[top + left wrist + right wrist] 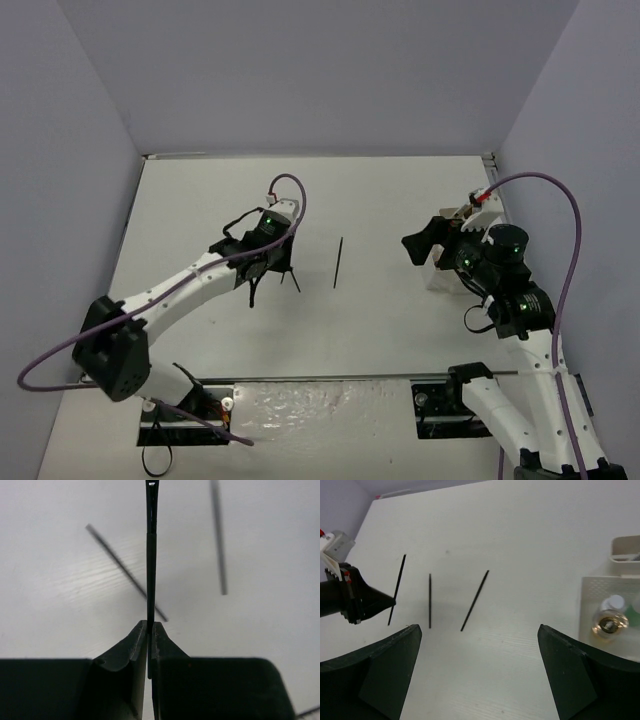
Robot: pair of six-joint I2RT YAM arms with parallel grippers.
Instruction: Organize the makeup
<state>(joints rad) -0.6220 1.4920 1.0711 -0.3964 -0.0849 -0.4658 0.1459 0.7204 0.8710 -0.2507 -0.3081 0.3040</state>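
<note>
A thin black stick [151, 570] is pinched in the left gripper [150, 626]. The jaws are shut tight on it, and the longer part juts forward past their tips. It sits left of the middle of the white tabletop [400, 190].

Two more black sticks lie flat on the tabletop. The second stick [125, 572] is slanted, and in the left wrist view the held one crosses in front of it. The third stick [219, 545] lies apart from both, nearer the middle of the tabletop.

Toward the right edge stands a white tray [594, 592]. A small bottle [606, 624] with a shiny round top stands in it, and a white-capped bottle [615, 601] is just behind that one.

The right gripper [479, 630] hangs beside the tray on the side facing the sticks. Its jaws are spread wide and hold nothing.
</note>
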